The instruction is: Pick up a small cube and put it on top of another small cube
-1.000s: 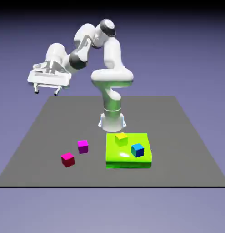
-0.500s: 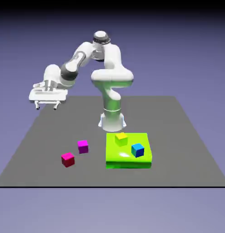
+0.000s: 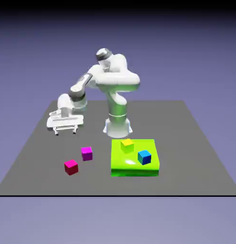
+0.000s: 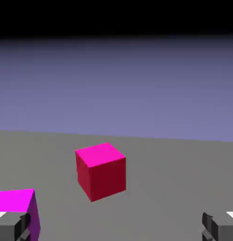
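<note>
Fingers (image 4: 116, 227) wide apart, purple cube (image 4: 14, 201) partly behind the left-edge fingertip (image 4: 12, 227).

So the exterior view sits up above and across the table from the robot, looking down and back at it, far enough off to get the whole arm (image 3: 117, 81) and tabletop (image 3: 177, 124) in. The hand view is way closer in, riding on the gripper (image 3: 66, 129) and looking out over the table's edge to the backdrop (kinda low and slanted, not straight down). Both catch the crimson cube (image 3: 71, 167), the purple cube (image 3: 87, 154) and some tabletop.
</note>
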### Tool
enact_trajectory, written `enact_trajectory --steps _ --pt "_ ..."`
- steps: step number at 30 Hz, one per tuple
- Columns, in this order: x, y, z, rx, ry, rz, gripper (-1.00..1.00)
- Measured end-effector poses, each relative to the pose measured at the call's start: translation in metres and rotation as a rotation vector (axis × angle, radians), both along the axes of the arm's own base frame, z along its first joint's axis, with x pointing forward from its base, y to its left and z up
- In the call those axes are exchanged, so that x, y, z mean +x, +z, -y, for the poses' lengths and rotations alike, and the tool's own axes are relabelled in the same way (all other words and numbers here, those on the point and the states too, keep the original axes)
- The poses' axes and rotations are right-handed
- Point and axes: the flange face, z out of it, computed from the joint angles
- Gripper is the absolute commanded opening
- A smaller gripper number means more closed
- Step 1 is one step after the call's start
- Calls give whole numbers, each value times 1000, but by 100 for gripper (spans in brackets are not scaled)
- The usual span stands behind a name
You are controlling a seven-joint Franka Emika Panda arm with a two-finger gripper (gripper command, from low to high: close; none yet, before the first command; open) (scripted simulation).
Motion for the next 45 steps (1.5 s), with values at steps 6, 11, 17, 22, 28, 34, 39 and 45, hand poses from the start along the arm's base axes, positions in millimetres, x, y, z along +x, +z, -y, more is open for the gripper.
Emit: enact_trajectory --steps 6,11,17,22,28,34,39,45 --pt "15 -42 -51 16 57 122 0" --pt "32 -59 -75 20 78 175 0" --pt "71 -81 -88 21 78 174 -100" --pt "36 -61 -76 20 78 175 -100" --pt "50 -30 -79 31 214 182 -100" --pt "103 20 -109 55 499 185 -100" --pt "139 58 -156 78 750 172 -100" --pt "158 77 -200 94 915 158 -100"
